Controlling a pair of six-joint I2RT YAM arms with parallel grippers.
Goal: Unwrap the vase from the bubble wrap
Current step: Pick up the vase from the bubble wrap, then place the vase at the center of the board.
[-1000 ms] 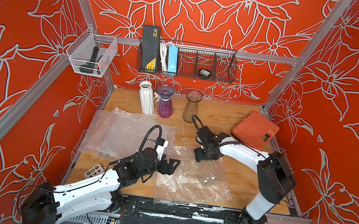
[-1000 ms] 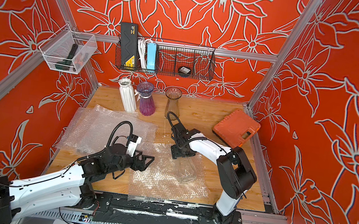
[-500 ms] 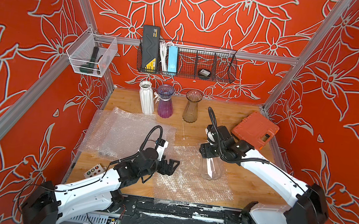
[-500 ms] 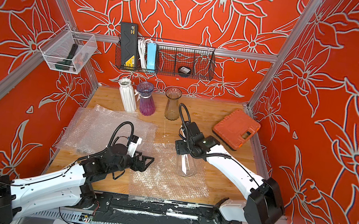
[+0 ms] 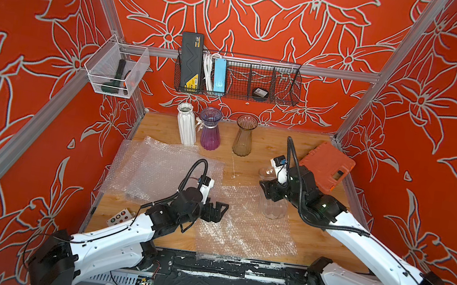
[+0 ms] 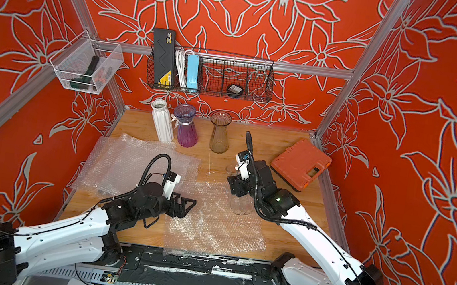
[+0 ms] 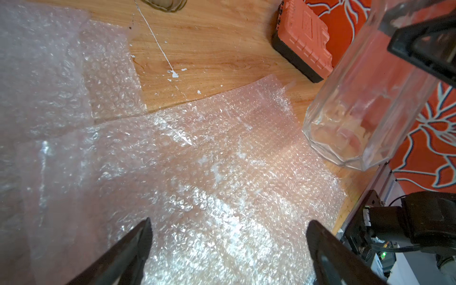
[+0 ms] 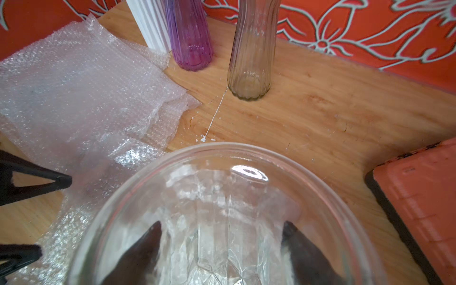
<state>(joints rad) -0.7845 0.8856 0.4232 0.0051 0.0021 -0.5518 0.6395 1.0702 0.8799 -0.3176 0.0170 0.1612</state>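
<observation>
In both top views our right gripper (image 5: 270, 192) pinches the clear vase (image 5: 272, 210) below its rim, base over the far corner of the flattened bubble wrap (image 5: 242, 232); the left gripper (image 5: 217, 209) hovers spread, empty.

From the left wrist, the clear vase (image 7: 357, 111) looks tilted and bare of wrap, so we should level it before lowering.

From the right wrist, its 2 fingers (image 8: 145, 251) flank the glass. We judge bare wood between the amber vase (image 8: 249, 61) and orange case (image 8: 419, 202) offers room, away from the sheet's crinkly edge.
</observation>
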